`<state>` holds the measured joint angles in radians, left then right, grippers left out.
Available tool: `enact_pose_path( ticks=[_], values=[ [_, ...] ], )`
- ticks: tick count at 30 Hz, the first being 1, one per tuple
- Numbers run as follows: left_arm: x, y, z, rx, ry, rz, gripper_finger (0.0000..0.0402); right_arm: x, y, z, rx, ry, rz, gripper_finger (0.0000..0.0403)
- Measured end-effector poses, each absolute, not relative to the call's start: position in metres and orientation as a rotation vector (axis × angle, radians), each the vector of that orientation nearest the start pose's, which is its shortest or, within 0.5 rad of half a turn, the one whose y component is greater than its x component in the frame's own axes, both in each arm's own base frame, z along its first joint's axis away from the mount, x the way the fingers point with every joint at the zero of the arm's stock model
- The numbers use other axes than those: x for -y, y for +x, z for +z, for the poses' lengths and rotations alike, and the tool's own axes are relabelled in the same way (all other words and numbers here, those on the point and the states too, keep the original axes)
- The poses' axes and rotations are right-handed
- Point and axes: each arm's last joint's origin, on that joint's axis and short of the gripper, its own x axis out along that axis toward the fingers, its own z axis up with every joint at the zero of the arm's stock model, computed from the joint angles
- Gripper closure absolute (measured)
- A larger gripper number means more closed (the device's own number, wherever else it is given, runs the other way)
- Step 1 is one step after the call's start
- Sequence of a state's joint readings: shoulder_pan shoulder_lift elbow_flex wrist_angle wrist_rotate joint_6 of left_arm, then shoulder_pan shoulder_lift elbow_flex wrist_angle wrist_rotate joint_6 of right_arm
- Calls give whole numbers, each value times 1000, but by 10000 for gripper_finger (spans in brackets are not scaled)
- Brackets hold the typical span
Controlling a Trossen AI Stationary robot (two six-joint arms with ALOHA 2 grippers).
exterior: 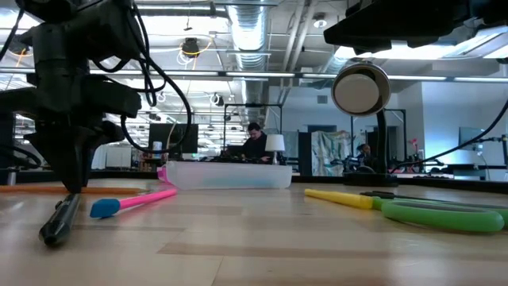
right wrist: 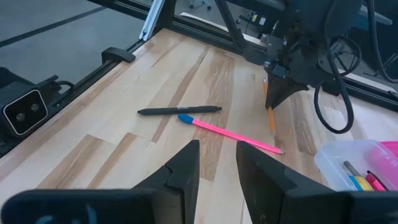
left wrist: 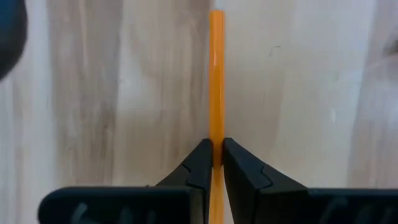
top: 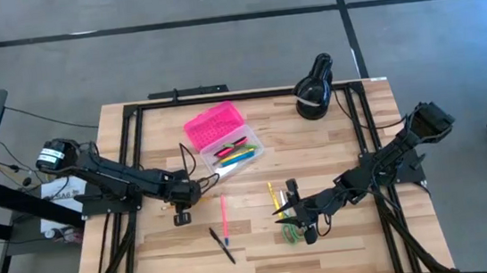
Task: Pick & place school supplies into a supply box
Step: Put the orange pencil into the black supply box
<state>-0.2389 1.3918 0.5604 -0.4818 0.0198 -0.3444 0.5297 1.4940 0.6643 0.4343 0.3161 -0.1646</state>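
My left gripper is down at the table, left of centre, shut on an orange pencil. The supply box sits beyond it with its pink lid open and several pens inside. A pink pen and a black pen lie flat on the table between the arms. My right gripper is open and hovers by a yellow pencil and the green scissors. My left gripper pinches the orange pencil about mid-length between its two fingertips. The fingers come from above, pointing down, and lie across the pencil. The pencil lies level, at or just above the table surface.
A black round lamp-like object stands at the table's far right. Black frame rails and cables run along both sides. Bare wood lies along the near edge. A person sits in the room behind.
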Motion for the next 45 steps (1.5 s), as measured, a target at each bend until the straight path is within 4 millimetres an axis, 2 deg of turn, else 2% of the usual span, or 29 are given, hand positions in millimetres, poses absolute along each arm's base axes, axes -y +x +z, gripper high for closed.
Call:
enact_pose_path(
  ticks=[13,21,26,30,34,37,41,45],
  values=[
    [53,214,137,-1254,-237,-173,379,-142,261,190,-344,-325,241,302],
    [57,241,171,-1111,-187,-230,379,-142,261,189,-351,-328,241,302],
    [50,261,199,-995,-99,-150,379,-142,261,189,-352,-328,241,302],
    [30,273,217,-918,-48,50,379,-142,261,188,-358,-331,242,302],
    [-3,282,232,-826,-62,264,379,-142,261,188,-358,-331,242,302],
    [-29,286,238,-747,-135,333,379,-142,261,188,-359,-331,242,302],
    [-60,288,239,-683,-246,381,379,-142,260,188,-365,-334,242,302],
    [-84,291,226,-697,-328,427,379,-142,260,187,-374,-336,242,302]
  ],
)
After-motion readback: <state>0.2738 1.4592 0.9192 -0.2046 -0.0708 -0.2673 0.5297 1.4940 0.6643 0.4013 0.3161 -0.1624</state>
